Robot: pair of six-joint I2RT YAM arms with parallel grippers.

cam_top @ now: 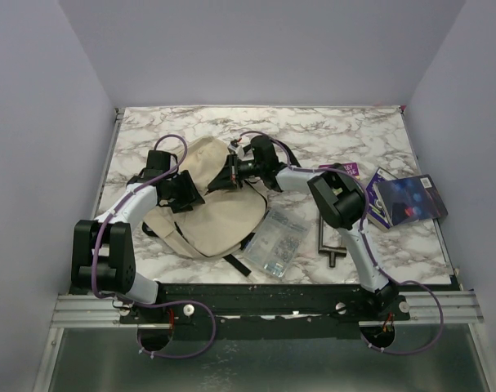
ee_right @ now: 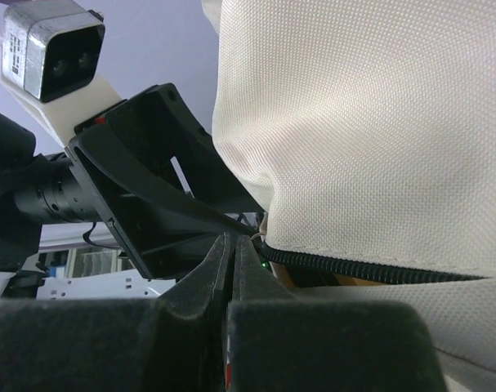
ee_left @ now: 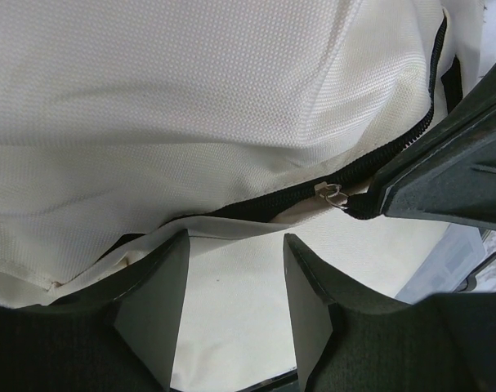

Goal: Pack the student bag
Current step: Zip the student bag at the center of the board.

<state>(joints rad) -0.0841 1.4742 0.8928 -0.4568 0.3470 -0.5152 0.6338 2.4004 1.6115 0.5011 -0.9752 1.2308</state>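
We are at the zip-opening step. The cream fabric student bag (cam_top: 207, 216) lies mid-left on the marble desk (cam_top: 337, 131). Our left pincer (ee_left: 235, 245) hangs spread above its cloth. Our right pincer (ee_right: 231, 242) is pressed together, apparently on the small metal zip slider (ee_left: 331, 193), which only the left wrist view shows. Next comes a steady pull while the left pins the cloth.
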